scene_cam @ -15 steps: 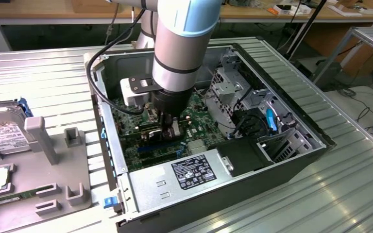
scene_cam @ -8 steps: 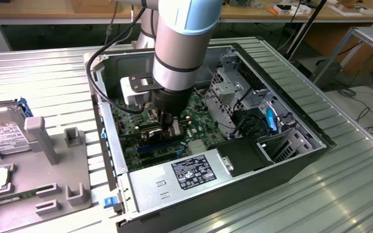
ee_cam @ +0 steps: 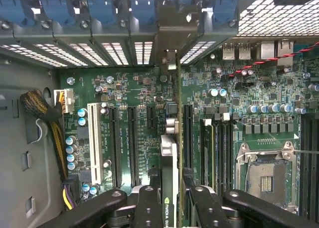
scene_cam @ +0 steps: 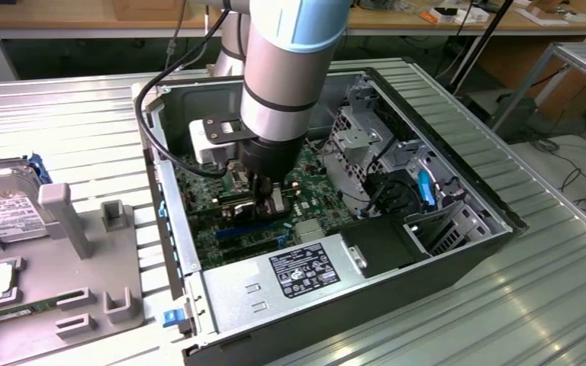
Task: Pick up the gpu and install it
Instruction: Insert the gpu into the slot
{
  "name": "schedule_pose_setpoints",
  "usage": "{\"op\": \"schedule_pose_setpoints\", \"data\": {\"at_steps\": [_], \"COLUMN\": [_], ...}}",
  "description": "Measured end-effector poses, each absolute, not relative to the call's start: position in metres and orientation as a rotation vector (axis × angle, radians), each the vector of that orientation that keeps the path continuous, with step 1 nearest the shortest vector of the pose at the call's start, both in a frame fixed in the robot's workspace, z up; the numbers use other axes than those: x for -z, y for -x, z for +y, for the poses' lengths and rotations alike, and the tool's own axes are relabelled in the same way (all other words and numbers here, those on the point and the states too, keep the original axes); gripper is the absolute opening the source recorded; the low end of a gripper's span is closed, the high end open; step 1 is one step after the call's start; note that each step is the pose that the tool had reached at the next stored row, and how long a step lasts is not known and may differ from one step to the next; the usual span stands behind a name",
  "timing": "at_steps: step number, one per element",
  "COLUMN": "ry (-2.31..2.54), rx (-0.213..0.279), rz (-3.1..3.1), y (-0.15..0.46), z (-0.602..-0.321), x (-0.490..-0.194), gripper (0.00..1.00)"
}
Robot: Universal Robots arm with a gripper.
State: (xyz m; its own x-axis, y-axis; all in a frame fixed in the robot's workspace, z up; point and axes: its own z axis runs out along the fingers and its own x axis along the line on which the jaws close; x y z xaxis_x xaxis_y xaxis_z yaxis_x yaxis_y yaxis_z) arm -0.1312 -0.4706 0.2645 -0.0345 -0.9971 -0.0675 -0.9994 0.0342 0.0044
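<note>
In the exterior view, the gripper reaches down inside the open computer case on the table. In the wrist view, the fingers clamp the gpu, standing edge-on above the motherboard, its long axis pointing toward the case's rear slots.

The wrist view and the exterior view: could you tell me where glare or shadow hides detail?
Exterior view: glare on the ribbed metal table; the arm shades the motherboard beneath. Wrist view: evenly lit board, bright vent slots, the gpu edge-on between the dark jaws.
</note>
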Motion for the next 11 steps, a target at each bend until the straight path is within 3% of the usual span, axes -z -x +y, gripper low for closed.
{"op": "schedule_pose_setpoints", "data": {"at_steps": [11], "ry": [2.147], "rx": [-0.077], "rz": [2.23], "y": [0.1256], "z": [-0.4647], "x": [-0.2645], "gripper": [0.27]}}
